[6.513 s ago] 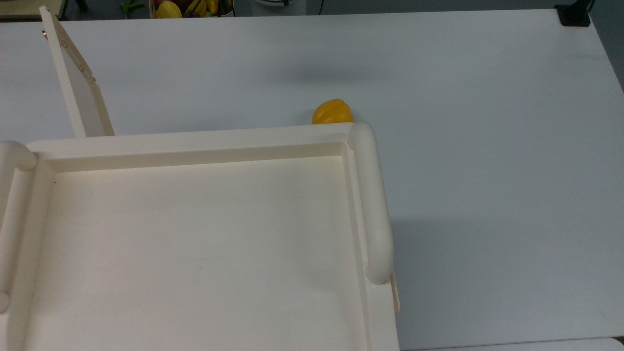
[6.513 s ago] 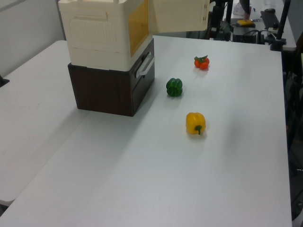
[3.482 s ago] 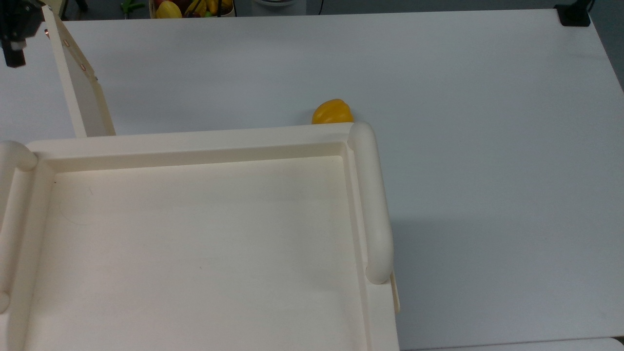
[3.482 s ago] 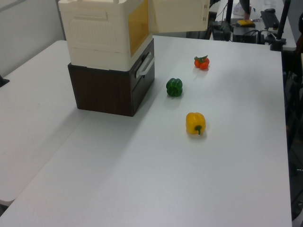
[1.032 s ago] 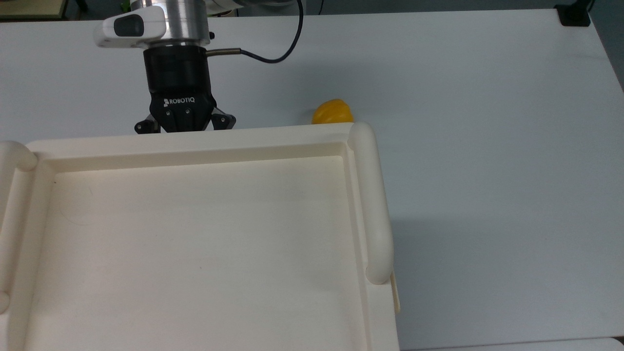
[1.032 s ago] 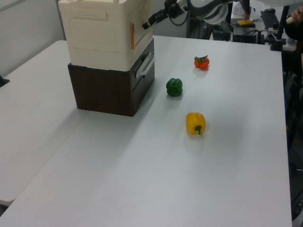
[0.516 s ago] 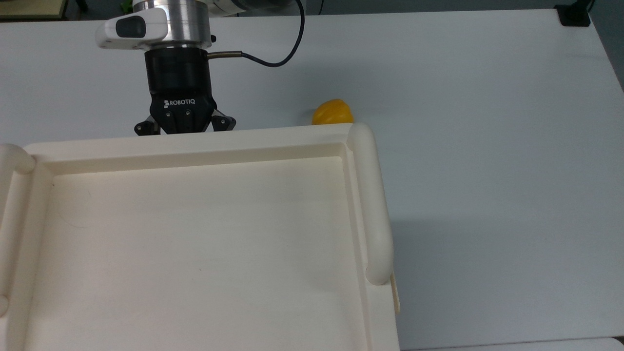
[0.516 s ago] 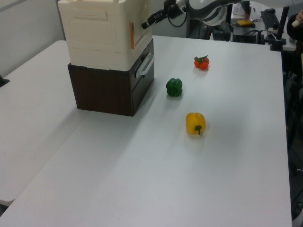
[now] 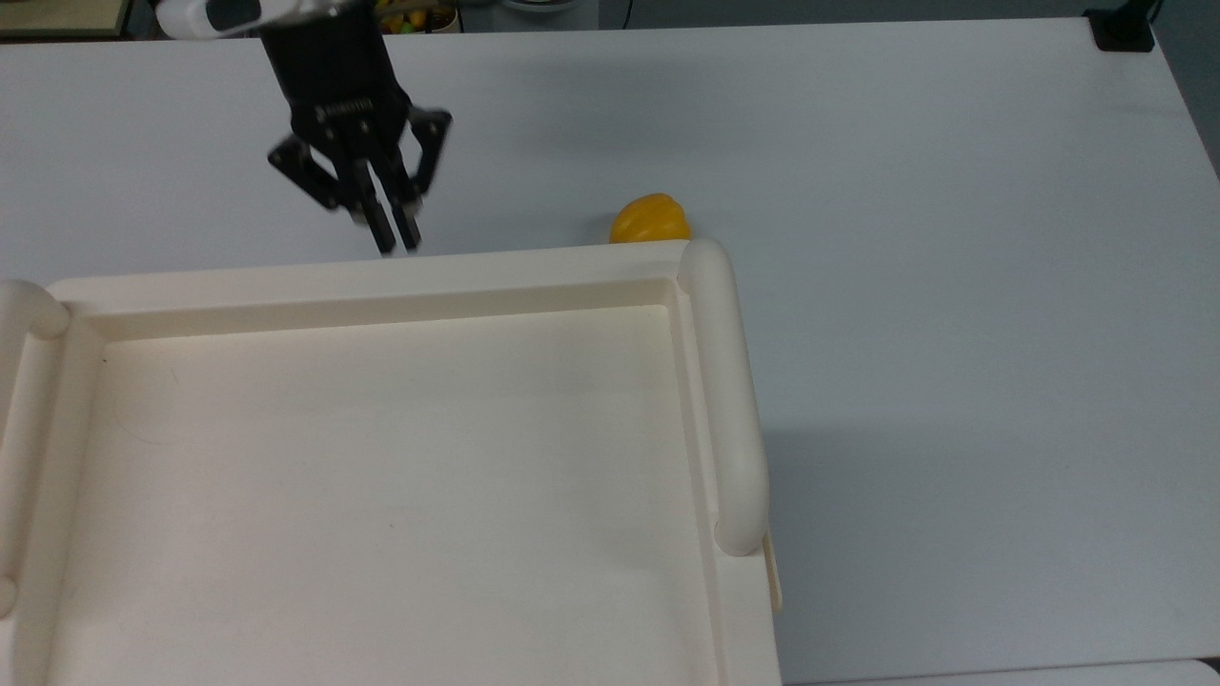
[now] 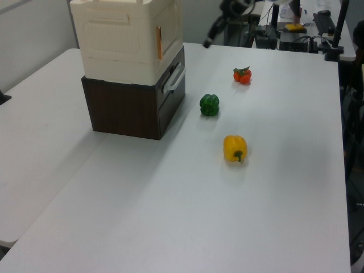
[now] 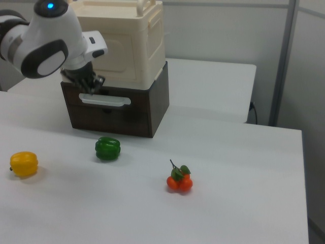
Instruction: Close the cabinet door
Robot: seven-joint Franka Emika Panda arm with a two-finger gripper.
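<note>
Top view: the gripper (image 9: 396,233), fingers drawn close together and holding nothing, hangs just off the 12 o'clock edge of the cabinet (image 9: 381,286), with a yellow pepper (image 9: 650,219) at about 3 o'clock from it. Left view: the cabinet door (image 10: 169,28) lies flush against the cabinet front, above a dark brown drawer unit (image 10: 133,108); a green pepper (image 10: 209,104) and tomatoes (image 10: 242,74) rest on the white table (image 10: 170,216).

Even, bright overhead light falls on the plain white surface (image 9: 953,286), with no hard glare. The large cream-coloured wooden cabinet (image 9: 381,476) casts a soft grey shadow toward the top view's right. The black end effector (image 9: 396,233) is smeared by motion blur.
</note>
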